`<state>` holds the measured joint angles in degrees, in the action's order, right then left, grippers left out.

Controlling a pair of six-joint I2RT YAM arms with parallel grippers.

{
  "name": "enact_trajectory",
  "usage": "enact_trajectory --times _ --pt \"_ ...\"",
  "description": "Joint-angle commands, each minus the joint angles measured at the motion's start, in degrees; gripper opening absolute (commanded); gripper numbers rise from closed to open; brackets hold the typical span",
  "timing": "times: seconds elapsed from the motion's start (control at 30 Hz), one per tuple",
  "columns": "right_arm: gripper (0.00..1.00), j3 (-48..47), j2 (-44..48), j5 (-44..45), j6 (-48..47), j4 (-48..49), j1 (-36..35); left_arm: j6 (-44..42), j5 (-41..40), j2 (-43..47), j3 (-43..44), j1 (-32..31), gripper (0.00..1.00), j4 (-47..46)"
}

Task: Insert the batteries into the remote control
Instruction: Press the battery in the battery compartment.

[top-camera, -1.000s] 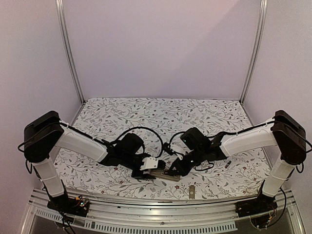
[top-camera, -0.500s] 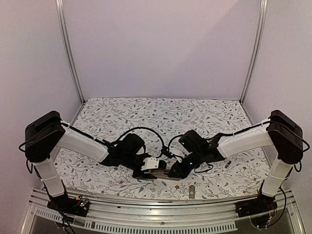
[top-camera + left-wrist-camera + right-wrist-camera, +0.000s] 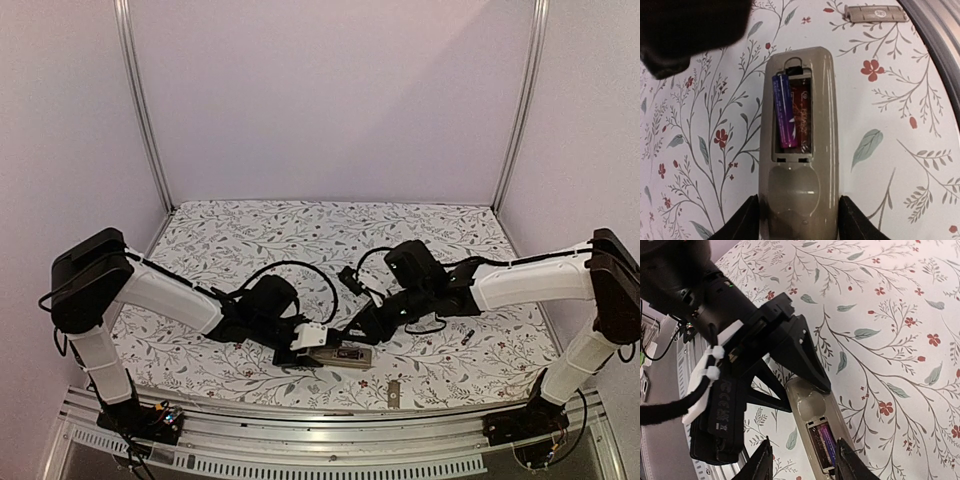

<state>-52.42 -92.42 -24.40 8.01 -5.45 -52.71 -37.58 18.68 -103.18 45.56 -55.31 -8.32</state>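
Note:
The remote control (image 3: 799, 165) lies back up on the flowered table, its bay uncovered. Both batteries (image 3: 791, 112) lie side by side in the bay, one purple, one dark red. My left gripper (image 3: 799, 222) is shut on the remote's near end, one finger pressed to each long side. In the right wrist view the right gripper (image 3: 804, 452) hangs open just above the bay end of the remote (image 3: 812, 407), nothing between its fingers, with the batteries (image 3: 824, 442) below. From the top, the left gripper (image 3: 322, 354) holds the remote (image 3: 350, 354) and the right gripper (image 3: 364, 327) is just behind it.
A small flat grey cover piece (image 3: 875, 13) lies apart from the remote, near the table's front metal rail (image 3: 394, 393). A tiny dark item (image 3: 467, 337) sits on the cloth to the right. Both arms crowd the front centre.
My right gripper has opened and drawn up, just above the remote. The left gripper keeps its hold on the remote, which stays put.

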Motion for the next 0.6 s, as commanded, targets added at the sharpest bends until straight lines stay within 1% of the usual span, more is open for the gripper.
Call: enact_trajectory --times 0.0,0.03,0.13,0.2,0.27,0.33,0.4,0.57 --pt "0.52 4.98 -0.55 1.93 -3.1 2.36 0.45 1.32 -1.76 -0.62 -1.25 -1.33 0.51 -1.23" --pt "0.54 6.55 -0.11 1.82 -5.05 4.42 0.23 1.29 -2.21 -0.62 -1.38 -1.47 0.51 -1.49" --pt "0.62 13.64 3.04 1.95 -11.96 16.02 -0.42 2.61 -4.15 -0.62 -1.76 -1.93 0.5 -2.61" --pt "0.72 18.44 7.41 2.95 -15.17 23.92 -0.54 4.47 -5.64 -0.47 -2.44 -2.1 0.5 -3.55" --pt "0.77 21.55 9.96 3.74 -18.17 29.33 -0.6 5.21 -6.22 -0.05 -2.94 -2.25 0.5 -4.24" --pt "0.78 22.7 10.5 4.83 -20.56 31.29 -0.79 5.37 -6.28 0.01 -3.19 -2.22 0.5 -4.55" --pt "0.78 22.97 9.24 6.28 -22.58 31.43 -1.08 5.38 -6.09 -0.3 -3.11 -2.23 0.5 -4.69" --pt "0.76 23.17 4.49 5.84 -28.46 31.45 -2.11 5.57 -6.06 -0.63 -3.1 -2.08 0.5 -5.24"
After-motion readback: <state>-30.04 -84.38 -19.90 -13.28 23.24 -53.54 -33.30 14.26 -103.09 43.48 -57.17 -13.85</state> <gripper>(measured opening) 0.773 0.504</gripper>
